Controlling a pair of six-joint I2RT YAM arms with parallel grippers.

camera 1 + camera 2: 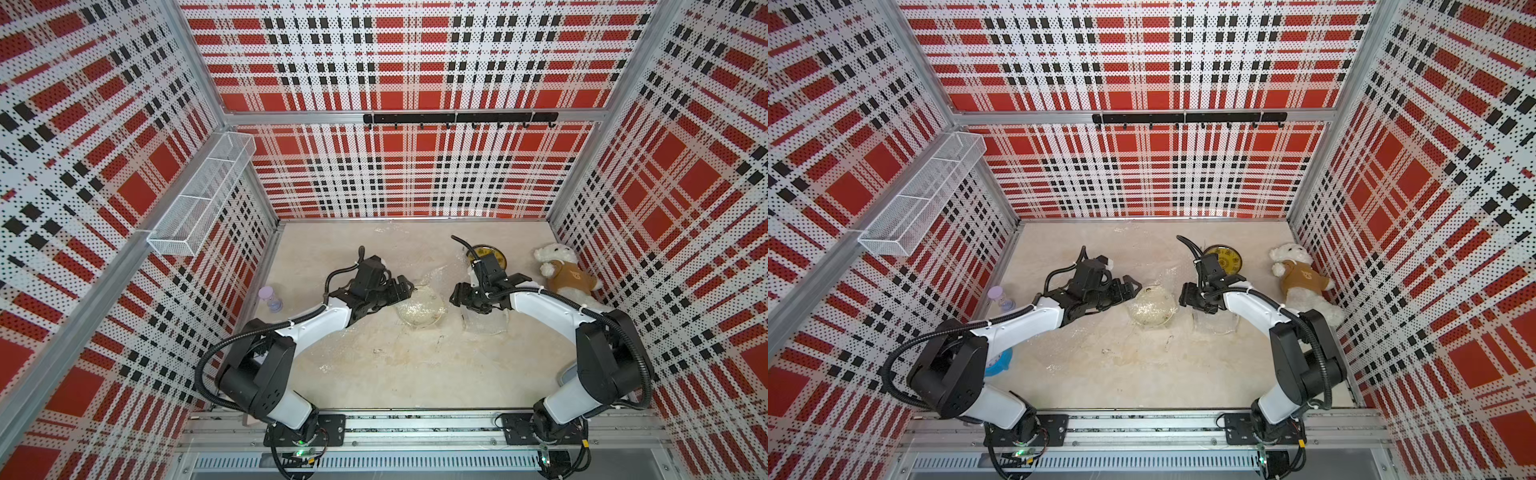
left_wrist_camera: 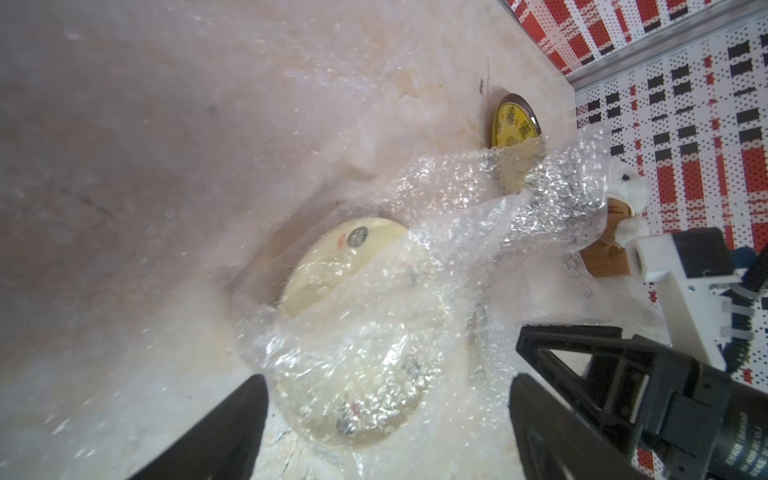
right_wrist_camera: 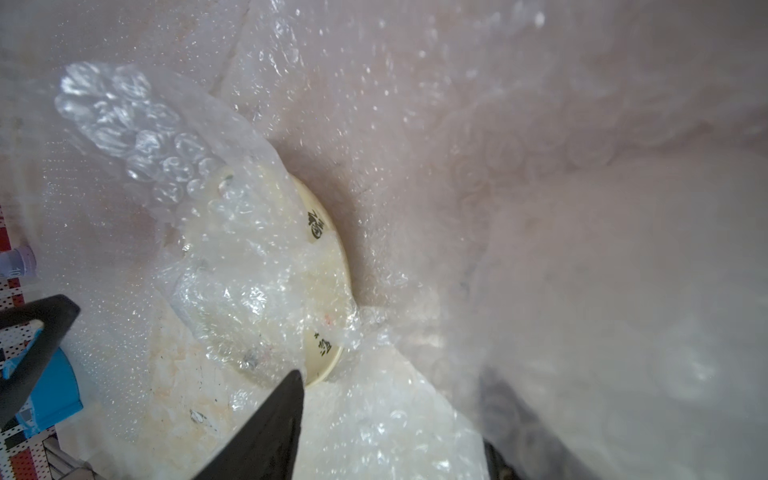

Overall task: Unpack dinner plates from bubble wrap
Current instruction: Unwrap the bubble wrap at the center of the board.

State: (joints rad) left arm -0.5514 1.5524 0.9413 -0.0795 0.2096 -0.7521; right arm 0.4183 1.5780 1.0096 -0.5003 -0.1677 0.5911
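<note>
Left gripper [image 2: 388, 380] wide open, empty. Right gripper [image 1: 456, 297] half open over bubble wrap [image 2: 457, 232]; grip we cannot tell. Plate [image 2: 328, 266] between them, half covered. We judge plate fragile, slippery; wrap light, limp: take raised loose edge.

Bright even light; glare on bubble wrap [image 2: 457, 199]; wrist views hazy; top views bowed at edges

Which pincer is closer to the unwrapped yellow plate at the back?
Right. The right pincer is just on the near side of the round yellow dark-rimmed plate, toward centre. The left pincer is farther away, beyond the bubble-wrapped cream plate between the two.
</note>
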